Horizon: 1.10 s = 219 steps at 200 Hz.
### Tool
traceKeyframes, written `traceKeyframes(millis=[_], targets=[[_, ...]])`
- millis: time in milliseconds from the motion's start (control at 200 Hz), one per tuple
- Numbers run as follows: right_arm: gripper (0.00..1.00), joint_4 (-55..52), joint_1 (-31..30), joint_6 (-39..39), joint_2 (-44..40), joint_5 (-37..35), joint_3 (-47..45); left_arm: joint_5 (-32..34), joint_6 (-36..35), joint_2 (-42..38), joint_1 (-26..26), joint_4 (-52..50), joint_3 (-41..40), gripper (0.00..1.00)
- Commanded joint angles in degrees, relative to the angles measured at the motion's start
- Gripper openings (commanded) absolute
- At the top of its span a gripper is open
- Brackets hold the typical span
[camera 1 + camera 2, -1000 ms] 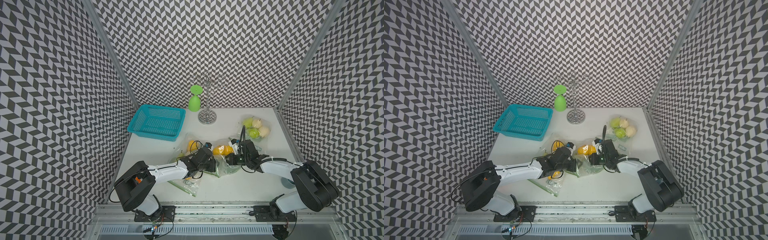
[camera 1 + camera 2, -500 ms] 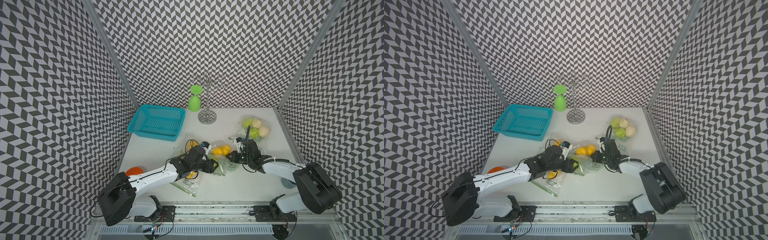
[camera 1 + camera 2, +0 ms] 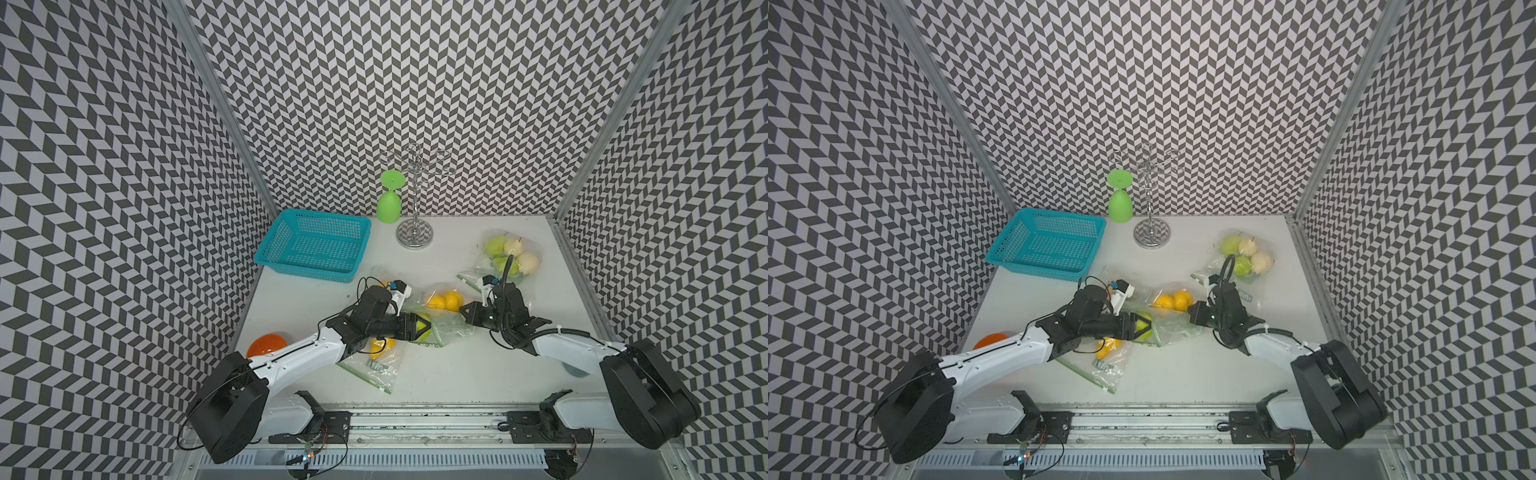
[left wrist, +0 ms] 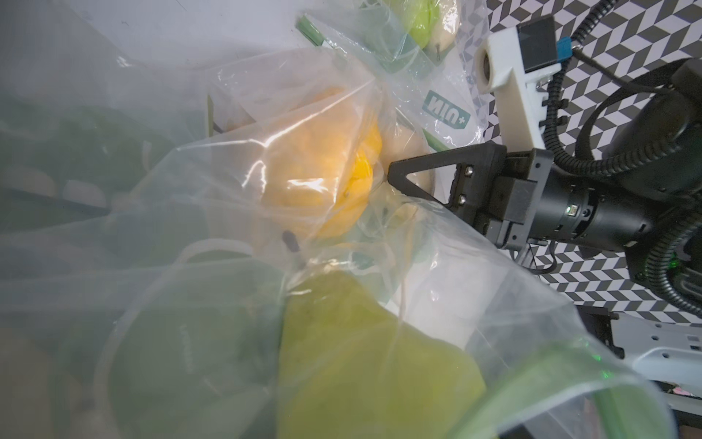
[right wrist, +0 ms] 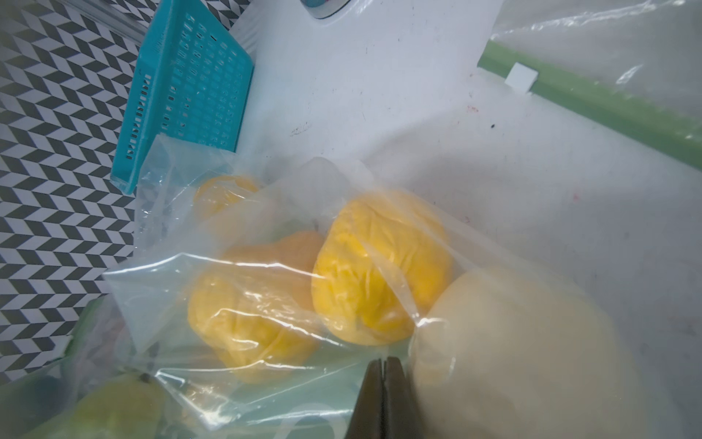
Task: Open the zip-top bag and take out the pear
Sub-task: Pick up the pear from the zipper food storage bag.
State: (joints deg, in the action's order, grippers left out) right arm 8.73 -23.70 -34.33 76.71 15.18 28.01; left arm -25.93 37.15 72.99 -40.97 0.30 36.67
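Your left hand [image 3: 428, 328] is in the mouth of the zip-top bag [image 3: 453, 332], jaws part-way apart and, by the look of it, clamped across the green pear [image 3: 1144, 327]. That's your target, right between the fingers, mid-surface [image 3: 457, 374]. Your right hand [image 3: 463, 312] is pinched tight on the film at the bag's opposite end, so the way out runs back along the left forearm, away from the right. In the left wrist view a dark stem shows beyond the pear's narrow end, so its long axis seems to lie along the fingers, stem deeper in. Rounded, smooth, waxy skin against crinkled, slippery clear plastic with a stiffer green zip strip. The bag of yellow fruit [image 3: 442, 300] lies just beside.
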Motion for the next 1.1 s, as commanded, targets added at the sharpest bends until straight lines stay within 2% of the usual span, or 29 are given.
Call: traceKeyframes(millis=[0, 205, 300, 376, 516, 611, 766, 986, 1092], targets=[[0.00, -7.6, 2.1, 0.9, -1.5, -9.8, -1.9, -3.2, 0.6, 0.7, 1.2, 4.6, 1.4, 0.45], [0.00, -14.6, 2.2, 0.9, -11.9, -17.8, -3.5, -6.3, 0.1, 10.2, -0.1, 11.3, 4.1, 0.44], [0.00, -16.7, 2.2, 1.4, -15.9, -19.2, -4.0, -5.1, -1.2, 13.1, -0.4, 10.9, 5.0, 0.44], [0.06, -15.8, 2.2, 2.2, -19.2, -16.7, -4.4, -4.2, -1.7, 14.4, -0.4, 11.0, 4.7, 0.44], [0.16, -9.4, 1.9, 3.0, -24.1, -4.6, -3.9, -2.1, -2.4, 14.8, -0.5, 9.7, 4.6, 0.44], [0.18, -8.4, -0.4, 2.7, -21.4, -0.8, -0.7, 0.1, -3.4, 15.5, -0.7, 7.2, 5.7, 0.45], [0.18, -8.8, -5.9, 3.1, -11.2, 1.8, 5.4, 2.3, -3.6, 17.6, -1.2, 6.1, 6.0, 0.45], [0.15, -1.2, -9.5, 0.7, -0.7, 2.1, 6.5, 4.7, -3.9, 20.0, -2.2, 4.7, 5.7, 0.47], [0.12, -1.4, -11.4, 1.2, 4.0, 0.1, 7.2, 4.9, -3.9, 20.2, -2.4, 4.7, 5.4, 0.49]])
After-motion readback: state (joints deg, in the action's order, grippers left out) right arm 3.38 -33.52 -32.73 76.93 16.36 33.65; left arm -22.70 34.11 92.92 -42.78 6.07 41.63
